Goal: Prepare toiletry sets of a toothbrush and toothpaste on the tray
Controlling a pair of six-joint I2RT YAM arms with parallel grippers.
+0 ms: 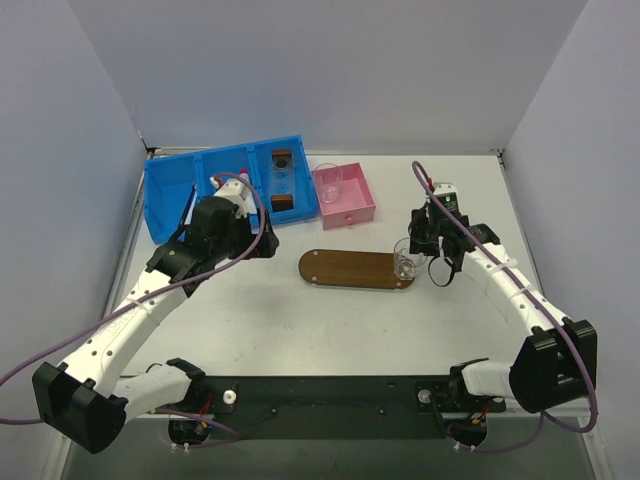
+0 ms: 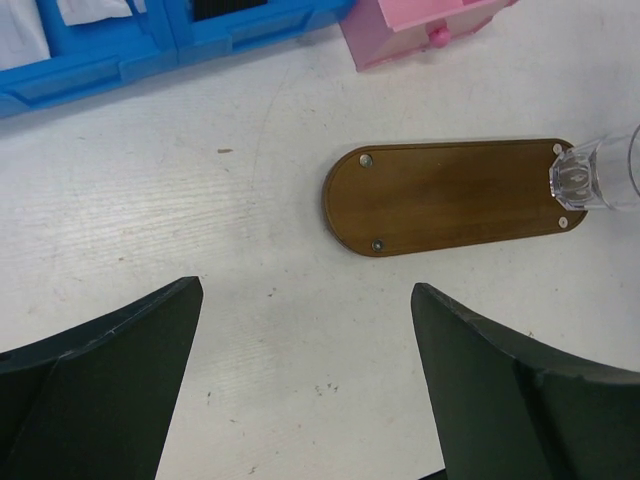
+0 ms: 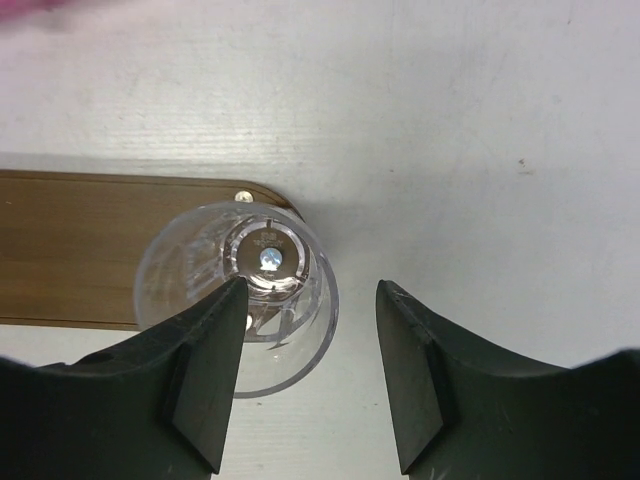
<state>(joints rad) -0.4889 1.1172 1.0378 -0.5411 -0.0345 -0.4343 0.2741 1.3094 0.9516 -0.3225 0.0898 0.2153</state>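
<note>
The dark wooden tray (image 1: 345,268) (image 2: 450,195) (image 3: 70,250) lies mid-table. An empty clear cup (image 1: 407,260) (image 2: 600,175) (image 3: 270,250) stands upright on its right end. My right gripper (image 1: 428,262) (image 3: 312,288) hovers over the cup, open. Its left finger (image 3: 205,370) overlaps the cup's mouth, and the cup's near rim sits between the fingers, untouched. My left gripper (image 1: 268,245) (image 2: 307,288) is open and empty above bare table, left of the tray. Toothpaste tubes (image 1: 228,183), white with pink caps, lie in the blue bin, partly hidden by my left arm. I cannot make out a toothbrush.
The blue compartmented bin (image 1: 170,185) (image 2: 120,60) stands at the back left and holds dark items in its right compartment. Beside it, a pink box (image 1: 355,205) (image 2: 420,25) contains another clear cup (image 1: 328,180). Walls enclose the table on three sides.
</note>
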